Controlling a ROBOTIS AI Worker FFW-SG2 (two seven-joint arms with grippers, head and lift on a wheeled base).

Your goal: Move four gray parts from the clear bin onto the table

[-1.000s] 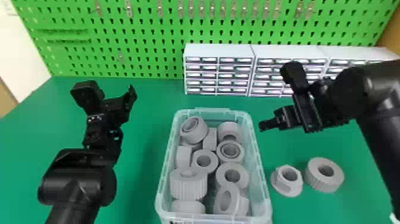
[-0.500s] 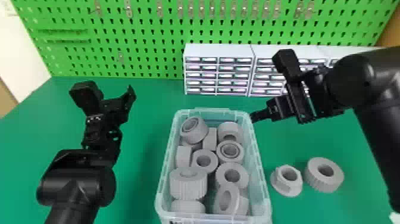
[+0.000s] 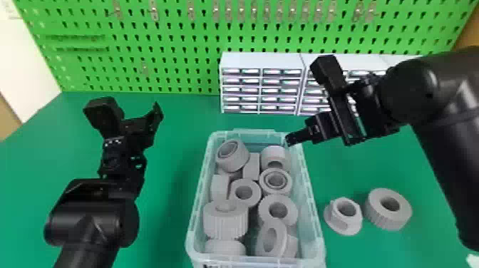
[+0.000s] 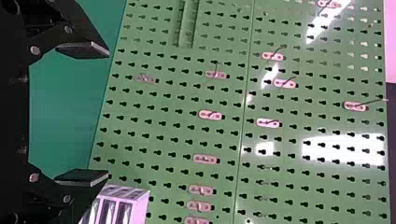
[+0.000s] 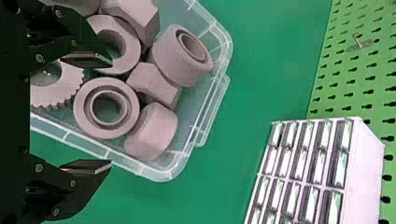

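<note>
Right hand (image 3: pixel 305 103) farther left, partly over clear bin (image 3: pixel 310 192)

No text can be read; the dark marks (image 3: pixel 214 266) on the clear bin's (image 3: pixel 310 192) near end are illegible.

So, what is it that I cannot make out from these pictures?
- Lowest parts in the bin: head view, hidden under upper ones.
- Bin's near wall: head view, cut off by bottom edge.
- Toothed part: right wrist view, partly behind right gripper.
- What the drawers hold: head view, too small.
</note>
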